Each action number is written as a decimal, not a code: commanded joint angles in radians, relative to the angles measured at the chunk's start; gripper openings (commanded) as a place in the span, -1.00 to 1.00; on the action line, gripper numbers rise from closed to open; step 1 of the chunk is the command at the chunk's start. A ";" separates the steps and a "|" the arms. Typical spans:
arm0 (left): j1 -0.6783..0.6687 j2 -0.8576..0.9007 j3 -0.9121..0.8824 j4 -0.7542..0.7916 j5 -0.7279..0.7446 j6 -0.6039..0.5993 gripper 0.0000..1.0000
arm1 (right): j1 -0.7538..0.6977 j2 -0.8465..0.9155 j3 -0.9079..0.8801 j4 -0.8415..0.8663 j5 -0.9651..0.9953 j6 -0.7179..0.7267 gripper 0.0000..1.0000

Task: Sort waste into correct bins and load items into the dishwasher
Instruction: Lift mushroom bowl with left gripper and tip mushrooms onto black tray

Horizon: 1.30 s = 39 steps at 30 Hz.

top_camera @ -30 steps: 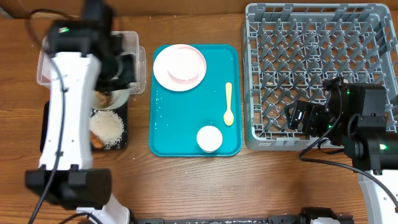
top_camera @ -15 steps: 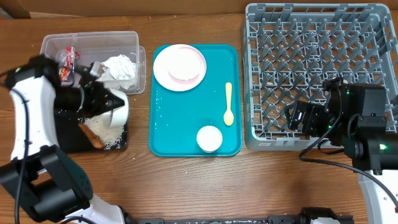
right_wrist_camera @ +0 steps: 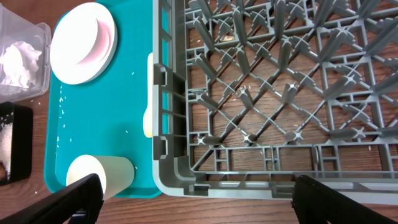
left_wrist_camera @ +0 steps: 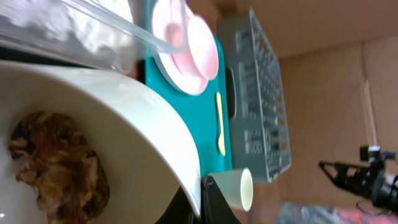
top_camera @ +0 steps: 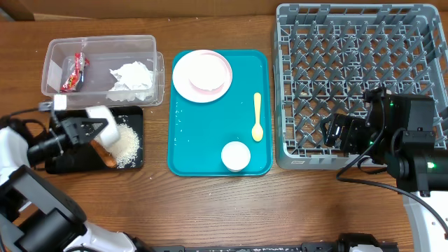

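Overhead view of a wooden table (top_camera: 210, 210). At the left, the left fingers (top_camera: 89, 126) are closed on the rim of a small white bowl (top_camera: 98, 114), holding it tipped above the back edge of the flat black tray (top_camera: 73, 161). The left wrist view shows a small brown food lump (left_wrist_camera: 56, 168) inside the bowl. Loose white rice (top_camera: 124, 143) and an orange carrot stick (top_camera: 106, 155) lie on the tray. This looks like emptying the bowl. To do it well, the bowl's mouth should stay over the tray's middle while it tilts further, because the rim is low and the lump could roll off. The clear tub (top_camera: 101, 52), holding a red wrapper (top_camera: 73, 70) and a white napkin (top_camera: 133, 75), sits just behind the tray, so there is little room on that side. The teal tray (top_camera: 203, 133) is near on the right, and the table in front is open. The right fingers (right_wrist_camera: 196, 186) are spread wide and empty above the grey dish rack (top_camera: 350, 63), over its near left corner, where they could crowd the bowl's arrival.
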 commanded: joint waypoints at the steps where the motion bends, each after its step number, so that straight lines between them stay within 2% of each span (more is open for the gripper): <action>1: 0.023 0.076 -0.015 0.013 0.130 0.037 -0.91 | 0.004 -0.005 -0.001 0.003 0.006 -0.004 1.00; 4: 0.027 0.141 -0.015 0.014 0.180 0.023 -0.91 | 0.004 -0.005 -0.001 0.003 0.006 -0.004 1.00; 8: 0.027 0.213 -0.015 0.010 0.240 -0.060 -0.92 | 0.004 -0.005 -0.001 0.003 0.006 -0.004 1.00; 13: 0.027 0.241 -0.014 -0.034 0.357 -0.119 -0.91 | 0.004 -0.005 -0.001 0.003 0.006 -0.004 1.00; 21: 0.025 0.232 -0.013 -0.141 0.399 -0.126 -0.92 | 0.004 -0.005 -0.001 0.003 0.007 -0.005 1.00; 28: 0.027 0.231 0.000 -0.100 0.381 -0.121 -0.92 | 0.003 -0.005 -0.001 0.005 0.007 -0.005 1.00; 31: 0.002 0.216 0.059 -0.188 0.377 -0.027 -0.92 | 0.004 -0.003 -0.001 0.009 0.007 -0.005 1.00; 35: -0.063 0.172 0.201 -0.451 0.374 0.240 -0.92 | 0.004 -0.003 -0.001 0.009 0.006 -0.004 1.00; 39: -0.209 0.068 0.302 -0.447 0.322 0.261 -0.92 | 0.004 -0.003 -0.001 0.014 0.006 -0.004 1.00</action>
